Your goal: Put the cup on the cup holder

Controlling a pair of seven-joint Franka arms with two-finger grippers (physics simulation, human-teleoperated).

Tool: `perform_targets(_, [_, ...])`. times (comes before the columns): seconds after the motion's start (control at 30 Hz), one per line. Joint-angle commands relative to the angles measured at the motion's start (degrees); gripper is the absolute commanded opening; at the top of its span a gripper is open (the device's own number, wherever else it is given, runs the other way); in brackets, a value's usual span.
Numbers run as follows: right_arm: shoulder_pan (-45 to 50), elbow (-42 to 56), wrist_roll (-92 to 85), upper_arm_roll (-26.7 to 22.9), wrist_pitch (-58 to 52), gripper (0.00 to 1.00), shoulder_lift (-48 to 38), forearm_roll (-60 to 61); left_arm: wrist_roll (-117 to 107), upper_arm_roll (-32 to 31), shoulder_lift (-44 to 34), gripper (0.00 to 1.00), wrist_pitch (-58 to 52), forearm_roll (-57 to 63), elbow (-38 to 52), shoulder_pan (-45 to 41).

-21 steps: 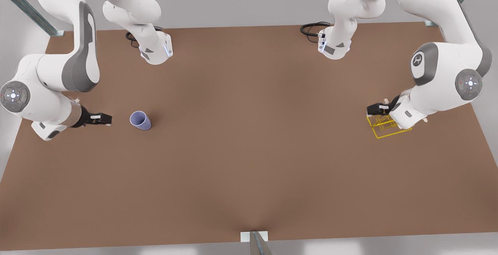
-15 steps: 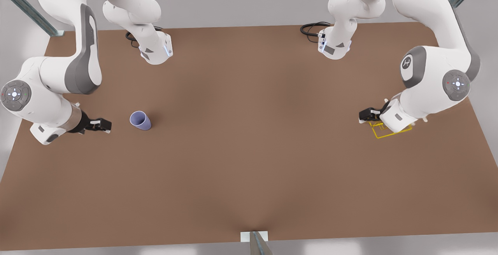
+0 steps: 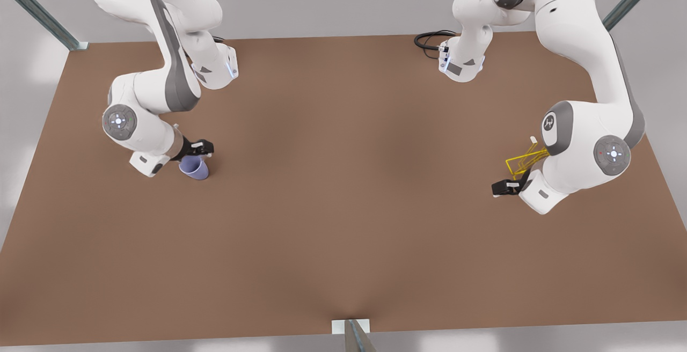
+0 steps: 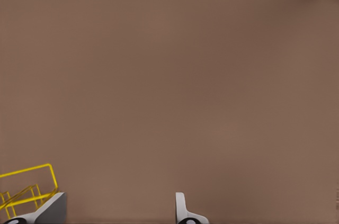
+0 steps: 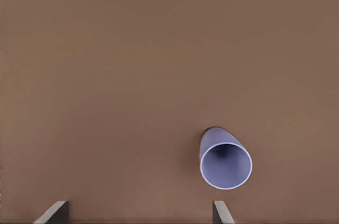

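simulated lab: bare brown table [image 3: 343,207]

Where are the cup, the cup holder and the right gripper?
cup [image 5: 225,166], right wrist view, inside of its open mouth.
cup holder [image 3: 519,162], front view, yellow wire frame.
right gripper [image 3: 203,148], front view, between its fingertips above the cup.

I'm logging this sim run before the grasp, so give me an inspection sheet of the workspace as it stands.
Surface: brown table, bare in the middle.
Job's things: cup upright on the table; cup holder far off at the front view's right.
Clutter: nothing seen.
Grippers: right gripper open above the cup; left gripper open beside the cup holder.
Cables: black cable by an arm base.
Surroundings: grey walls, metal struts.
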Motion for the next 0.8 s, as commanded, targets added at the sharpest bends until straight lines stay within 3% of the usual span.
perform_targets(0.0, [-3.7,-2.0,6.4,0.0,3.3,1.0,0.0,0.3,-3.9,0.0,0.0,1.0,-0.6,0.1,-0.1,0.0])
perform_targets(0.37, [-10.4,-5.8,4.8,-0.6,9.3,1.0,2.6,-1.2,-4.0,-0.1,0.2,1.0,-1.7,0.0,-0.1,0.0])
perform_targets(0.77, [-10.4,-7.1,2.2,1.1,11.4,1.0,4.8,-0.6,-4.0,-0.3,0.5,1.0,-1.7,0.0,-0.2,-0.3])
